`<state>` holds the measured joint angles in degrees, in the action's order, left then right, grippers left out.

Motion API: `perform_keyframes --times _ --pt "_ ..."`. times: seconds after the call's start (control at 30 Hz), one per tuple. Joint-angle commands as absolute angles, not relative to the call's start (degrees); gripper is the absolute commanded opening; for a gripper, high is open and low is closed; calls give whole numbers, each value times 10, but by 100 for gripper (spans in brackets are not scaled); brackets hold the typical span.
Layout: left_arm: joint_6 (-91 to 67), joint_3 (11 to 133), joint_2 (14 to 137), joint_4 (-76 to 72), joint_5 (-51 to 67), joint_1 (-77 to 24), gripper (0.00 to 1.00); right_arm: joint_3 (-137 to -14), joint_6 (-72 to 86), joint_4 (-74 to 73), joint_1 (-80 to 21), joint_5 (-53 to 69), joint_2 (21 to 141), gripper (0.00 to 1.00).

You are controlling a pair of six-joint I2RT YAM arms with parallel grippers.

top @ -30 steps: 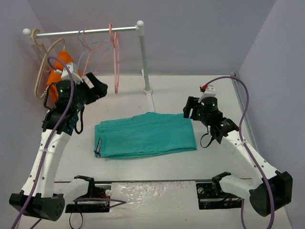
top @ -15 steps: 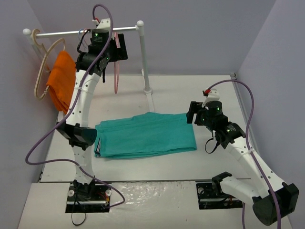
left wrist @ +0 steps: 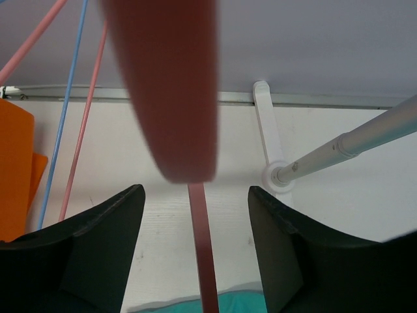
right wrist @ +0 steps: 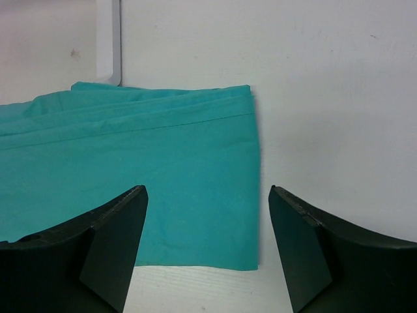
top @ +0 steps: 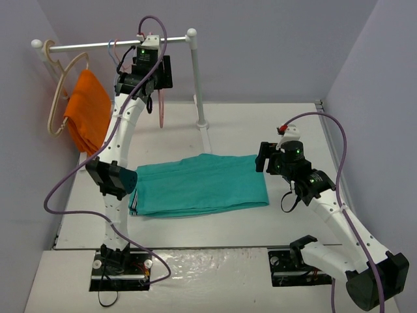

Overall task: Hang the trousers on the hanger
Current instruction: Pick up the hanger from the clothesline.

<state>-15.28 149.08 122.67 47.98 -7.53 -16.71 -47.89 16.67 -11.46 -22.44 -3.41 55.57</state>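
The teal-green trousers [top: 199, 186] lie folded flat on the table, and also show in the right wrist view [right wrist: 143, 169]. The salmon-pink hanger [top: 160, 109] hangs from the rail near the right post. My left gripper [top: 158, 73] is raised to the rail and open. In the left wrist view [left wrist: 195, 195] the hanger's thin bar [left wrist: 203, 261] runs between the two fingers without touching either, and its upper part is a close blur. My right gripper [top: 260, 156] is open and empty, and hovers over the trousers' right edge [right wrist: 207, 190].
The clothes rail [top: 85, 45] and its white post [top: 195, 78] stand at the back. A thick beige hanger [top: 60, 88] with an orange cloth [top: 88, 114] hangs at the left. Thin pale blue [left wrist: 64, 124] and pale pink [left wrist: 88, 117] hangers hang beside the salmon one.
My left arm has swung across from the left to the rail, and its open fingers now straddle the salmon hanger. My right gripper has shifted slightly near the trousers' right edge.
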Motion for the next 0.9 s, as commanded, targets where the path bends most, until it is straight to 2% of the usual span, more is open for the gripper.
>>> perform_keyframes --times 0.0,0.1,0.23,0.63,0.87 --pt "-145 1473 1168 428 -74 -163 56 -478 169 -96 -224 -32 547 72" --pt "-149 1468 1169 429 -69 -163 48 -475 170 -96 -224 -32 550 72" --pt "-155 1467 1164 423 -67 -164 31 -471 170 -96 -224 -30 544 72" --pt "-150 1446 1129 406 -71 -168 31 -466 175 -95 -224 -22 540 72" --pt "-154 1430 1132 405 -63 -169 25 -462 176 -95 -224 -20 535 72"
